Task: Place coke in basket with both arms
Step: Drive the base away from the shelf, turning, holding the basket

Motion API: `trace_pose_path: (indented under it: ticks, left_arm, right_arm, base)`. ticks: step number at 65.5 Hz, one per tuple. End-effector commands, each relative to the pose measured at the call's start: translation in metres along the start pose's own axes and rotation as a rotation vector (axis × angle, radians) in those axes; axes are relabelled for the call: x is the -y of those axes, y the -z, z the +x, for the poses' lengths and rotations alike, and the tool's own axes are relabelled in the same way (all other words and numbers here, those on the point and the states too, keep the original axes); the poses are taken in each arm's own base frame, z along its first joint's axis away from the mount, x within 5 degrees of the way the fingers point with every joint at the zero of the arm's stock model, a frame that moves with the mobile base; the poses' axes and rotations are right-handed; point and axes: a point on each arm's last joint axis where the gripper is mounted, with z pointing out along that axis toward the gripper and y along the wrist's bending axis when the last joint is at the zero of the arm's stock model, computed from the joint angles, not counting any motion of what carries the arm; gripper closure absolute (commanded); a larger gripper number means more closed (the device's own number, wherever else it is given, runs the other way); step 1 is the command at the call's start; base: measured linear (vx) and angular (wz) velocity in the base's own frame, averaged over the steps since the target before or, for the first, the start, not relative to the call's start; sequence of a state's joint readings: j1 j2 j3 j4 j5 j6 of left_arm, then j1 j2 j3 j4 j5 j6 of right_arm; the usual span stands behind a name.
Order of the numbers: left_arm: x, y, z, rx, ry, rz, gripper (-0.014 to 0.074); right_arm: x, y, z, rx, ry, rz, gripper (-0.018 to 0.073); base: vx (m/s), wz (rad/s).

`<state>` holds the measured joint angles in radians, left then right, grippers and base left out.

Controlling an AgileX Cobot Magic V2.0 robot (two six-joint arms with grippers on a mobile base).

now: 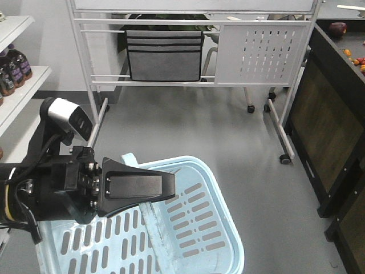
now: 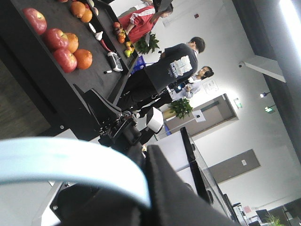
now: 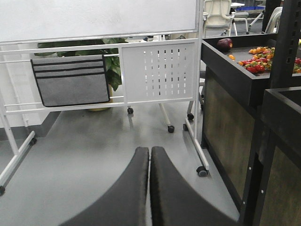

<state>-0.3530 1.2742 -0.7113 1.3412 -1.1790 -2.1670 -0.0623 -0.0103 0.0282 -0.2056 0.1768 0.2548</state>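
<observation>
The light blue basket (image 1: 194, 228) hangs tilted at the bottom of the front view, its slotted side facing me. My left gripper (image 1: 165, 191) lies over its handle. In the left wrist view the left gripper (image 2: 148, 200) is shut on the blurred light blue basket handle (image 2: 70, 162). My right gripper (image 3: 150, 153) is shut and empty, with grey floor below it. The right arm with its grey camera (image 2: 154, 120) shows in the left wrist view. The coke is out of view.
A white wheeled partition (image 1: 188, 45) with a grey pouch (image 1: 164, 55) stands ahead. A black produce stand (image 1: 328, 114) is at the right, with fruit on it (image 2: 61, 44). A white shelf with dark bottles (image 1: 14, 68) is at the left. People stand beyond (image 2: 169, 66).
</observation>
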Motion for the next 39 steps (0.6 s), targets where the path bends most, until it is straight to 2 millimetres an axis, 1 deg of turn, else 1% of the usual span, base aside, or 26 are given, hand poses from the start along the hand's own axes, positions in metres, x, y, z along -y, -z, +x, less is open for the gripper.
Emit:
trace_pose_path:
  ticks: [1, 39]
  left_arm:
    - [0.0306, 0.0028, 0.0024, -0.044, -0.024, 0.225, 0.0603]
    - [0.0306, 0.0028, 0.0024, -0.044, -0.024, 0.225, 0.0603]
  right_arm:
    - [-0.0011, 0.0008, -0.0048, 0.076, 0.019, -0.01, 0.0565]
    - [-0.0011, 0.0008, -0.0048, 0.076, 0.019, -0.01, 0.0565]
  base:
    - [0.25, -0.11]
    - [0.26, -0.09]
